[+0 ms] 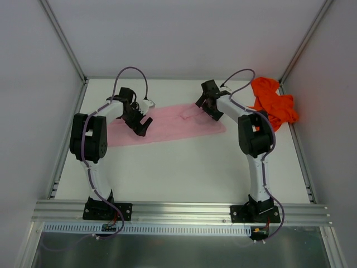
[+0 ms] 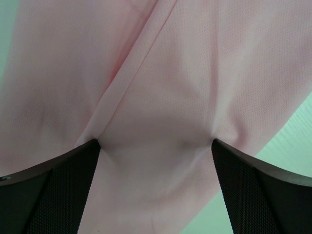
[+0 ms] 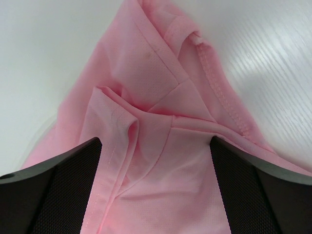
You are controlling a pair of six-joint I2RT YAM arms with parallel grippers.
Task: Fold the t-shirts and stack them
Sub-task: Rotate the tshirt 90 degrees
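The light pink t-shirt (image 1: 178, 125) lies spread as a long strip across the middle of the table. My left gripper (image 1: 140, 126) is open over its left part. In the left wrist view (image 2: 156, 146) both fingers (image 2: 53, 195) press down on pink cloth (image 2: 161, 87), with a fold seam running up between them. My right gripper (image 1: 205, 106) is open over the shirt's back right end. In the right wrist view (image 3: 156, 144) its jaws straddle bunched pink folds and hems (image 3: 146, 97). The orange-red t-shirt (image 1: 273, 102) lies crumpled at the back right.
White walls with metal frame posts (image 1: 64, 39) close in the table on three sides. An aluminium rail (image 1: 178, 211) carrying both arm bases runs along the near edge. Bare white tabletop (image 1: 178, 173) lies between the pink shirt and the rail.
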